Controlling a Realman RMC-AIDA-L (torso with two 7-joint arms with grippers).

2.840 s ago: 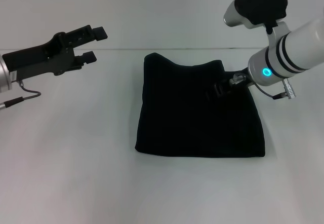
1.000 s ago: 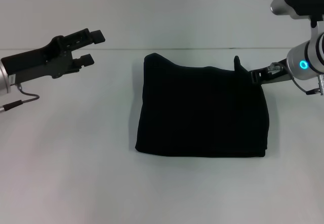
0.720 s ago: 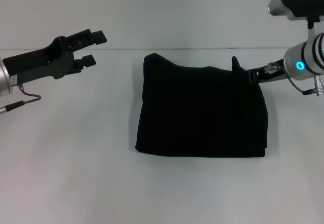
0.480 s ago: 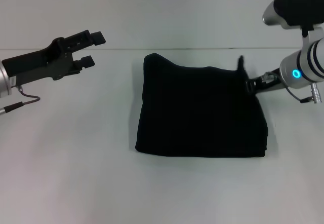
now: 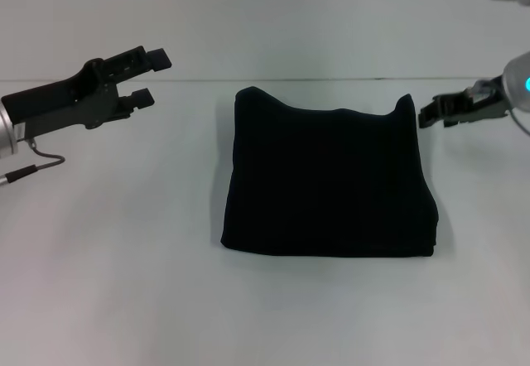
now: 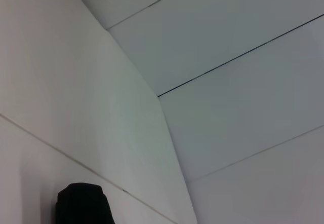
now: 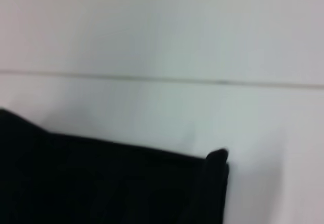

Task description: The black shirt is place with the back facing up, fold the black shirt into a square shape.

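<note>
Table [image 5: 124, 283]: plain white surface, running from the near edge back to a pale wall.
Black shirt [image 5: 330, 182]: lying folded into a rough square at the middle of the table; near edge straight, two back corners poking up a little. No lettering is showing.
Shirt in right wrist view: black shirt [image 7: 101, 183] is filling the lower part, one raised corner standing against the white table.
Right gripper [image 5: 432, 115]: hanging just beside the shirt's back right corner, apart from the cloth, holding nothing; the fingers are slightly parted.
Left gripper [image 5: 156, 74]: hovering above the table well off to the shirt's left, fingers spread apart, grasping nothing.
Left wrist view: showing mostly wall panels; a small dark shape at the edge, a corner of the black shirt.
</note>
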